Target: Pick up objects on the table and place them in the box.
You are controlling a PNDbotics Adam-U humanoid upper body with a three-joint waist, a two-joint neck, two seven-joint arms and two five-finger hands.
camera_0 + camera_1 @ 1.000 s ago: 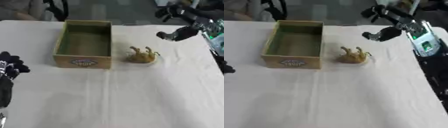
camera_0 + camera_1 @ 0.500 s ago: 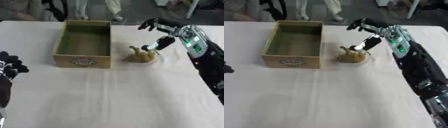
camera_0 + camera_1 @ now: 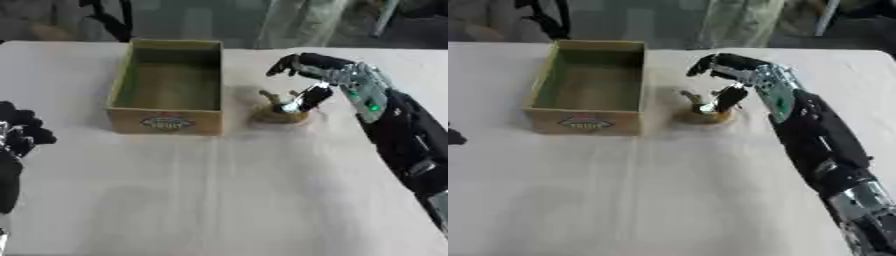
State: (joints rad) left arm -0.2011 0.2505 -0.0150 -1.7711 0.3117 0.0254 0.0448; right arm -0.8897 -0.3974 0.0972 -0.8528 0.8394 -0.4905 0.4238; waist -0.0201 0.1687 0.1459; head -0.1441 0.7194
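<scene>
An open cardboard box with a green inside stands at the middle left of the white table; nothing shows inside it. Just right of the box lies a small tan toy animal. My right hand reaches in from the right and arches over the toy, open, with its fingers spread above and behind it. Its thumb points down against the toy's right side. My left hand hovers half open at the left edge, fingers pointing toward the middle, far from both things.
A white cloth covers the table, with a fold line running from the box toward the near edge. Dark chair parts and a pale curtain or garment stand beyond the far edge.
My right hand has come in from the far right and lowered over the toy animal, its thumb now down at the toy. The toy, box and left hand stay put.
</scene>
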